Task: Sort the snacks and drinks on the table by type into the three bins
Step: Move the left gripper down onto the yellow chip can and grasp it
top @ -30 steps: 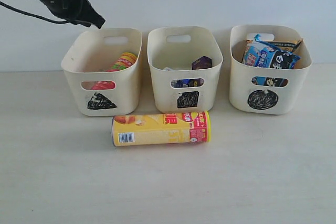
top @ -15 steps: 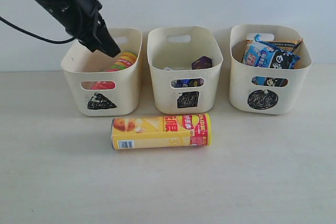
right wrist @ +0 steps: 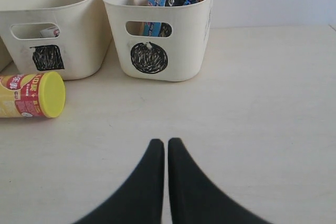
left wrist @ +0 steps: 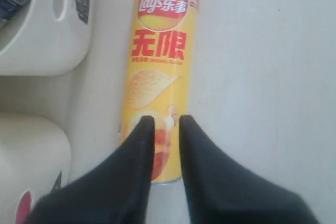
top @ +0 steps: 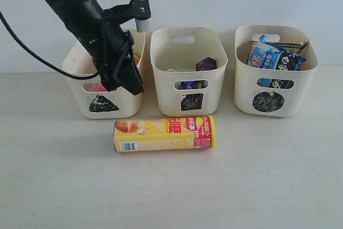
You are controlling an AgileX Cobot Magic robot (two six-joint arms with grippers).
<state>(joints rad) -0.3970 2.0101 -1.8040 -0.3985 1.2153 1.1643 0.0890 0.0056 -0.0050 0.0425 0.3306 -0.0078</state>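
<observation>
**Operator:** Where's the yellow chip tube [top: 164, 133]?

**Me:** Lying on the counter [top: 241, 186] before the bins [top: 163, 79], under my left jaws, which are barely apart. I'd widen them, then straddle its middle squarely. Right jaws are together, idle.

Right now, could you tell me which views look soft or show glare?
Exterior view: even light, faint shadow under the yellow chip tube, no glare. Left wrist view: slightly soft, jaws blurred at the edges, tube print legible. Right wrist view: circle bin sharp, jaws a dark silhouette.
</observation>
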